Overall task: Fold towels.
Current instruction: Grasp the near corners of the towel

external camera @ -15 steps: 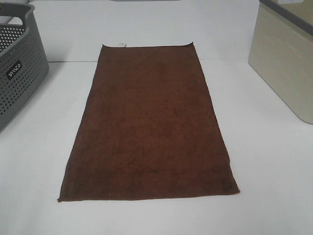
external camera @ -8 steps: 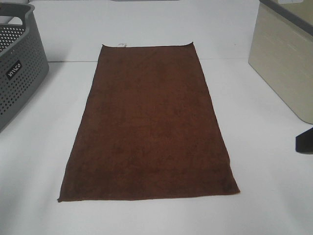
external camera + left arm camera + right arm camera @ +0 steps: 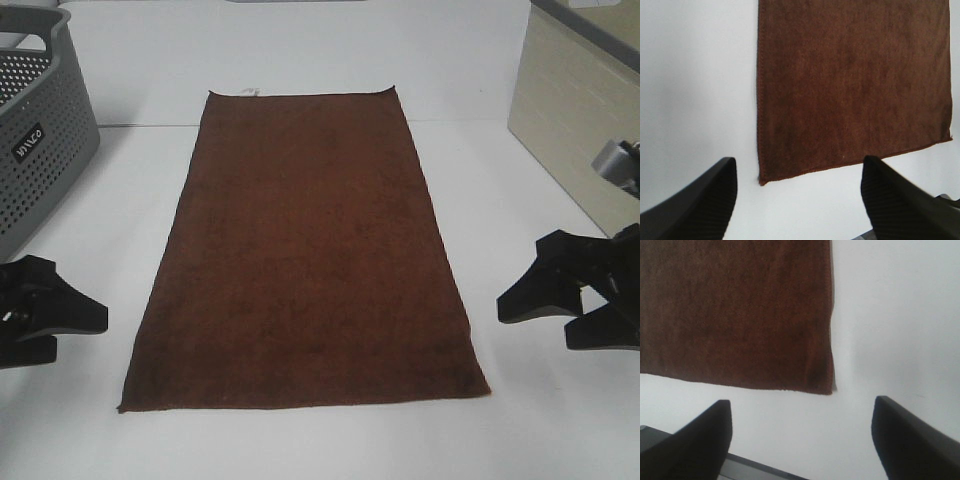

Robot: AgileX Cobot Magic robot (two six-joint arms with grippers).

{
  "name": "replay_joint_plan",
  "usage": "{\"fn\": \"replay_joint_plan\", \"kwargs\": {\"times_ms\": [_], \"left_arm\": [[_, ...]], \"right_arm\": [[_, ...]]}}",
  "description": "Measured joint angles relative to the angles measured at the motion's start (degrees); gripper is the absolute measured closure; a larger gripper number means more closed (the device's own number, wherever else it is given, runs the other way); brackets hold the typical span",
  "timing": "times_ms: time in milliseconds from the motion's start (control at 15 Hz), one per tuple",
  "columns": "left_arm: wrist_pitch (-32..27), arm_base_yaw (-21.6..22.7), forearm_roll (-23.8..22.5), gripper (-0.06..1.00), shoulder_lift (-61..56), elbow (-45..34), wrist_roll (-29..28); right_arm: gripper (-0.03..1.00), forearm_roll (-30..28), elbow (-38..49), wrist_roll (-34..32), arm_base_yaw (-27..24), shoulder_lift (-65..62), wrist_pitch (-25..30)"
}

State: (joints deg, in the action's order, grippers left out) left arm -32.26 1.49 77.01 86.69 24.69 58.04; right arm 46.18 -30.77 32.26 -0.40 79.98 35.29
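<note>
The dark reddish-brown towel (image 3: 300, 250) lies flat and unfolded on the white table (image 3: 520, 420), its long side running away from me. A small white tag (image 3: 250, 91) shows at its far short edge. My left gripper (image 3: 85, 330) is open and empty, just left of the towel's near left corner. My right gripper (image 3: 535, 322) is open and empty, just right of the near right corner. The left wrist view shows the towel's (image 3: 850, 85) near left corner between the open fingers (image 3: 715, 195). The right wrist view shows the towel's (image 3: 740, 310) near right corner between the open fingers (image 3: 900, 435).
A grey perforated basket (image 3: 40, 130) stands at the far left. A beige bin with a grey rim (image 3: 580, 110) stands at the far right. A seam in the table runs under the towel's far end.
Both grippers have come into the exterior view from the sides, the right one first, and now flank the towel's near corners. The towel has not moved.
</note>
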Motion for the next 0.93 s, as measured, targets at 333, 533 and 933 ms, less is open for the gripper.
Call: {"fn": "replay_joint_plan", "kwargs": {"times_ms": [333,533,933], "left_arm": [[-3.3,-1.3,15.9,0.26,15.2,0.1,19.1],[-3.8,-2.3,17.2,0.26,18.1,1.0,20.6],[-4.5,-8.4,18.1,0.27,22.9,8.2,20.9]], "right_arm": [[0.24,21.3,-0.1,23.0,0.0,14.5,-1.0],[0.24,25.3,-0.2,27.4,0.0,18.3,-1.3],[0.28,26.5,-5.5,29.9,1.5,26.5,0.3]]}}
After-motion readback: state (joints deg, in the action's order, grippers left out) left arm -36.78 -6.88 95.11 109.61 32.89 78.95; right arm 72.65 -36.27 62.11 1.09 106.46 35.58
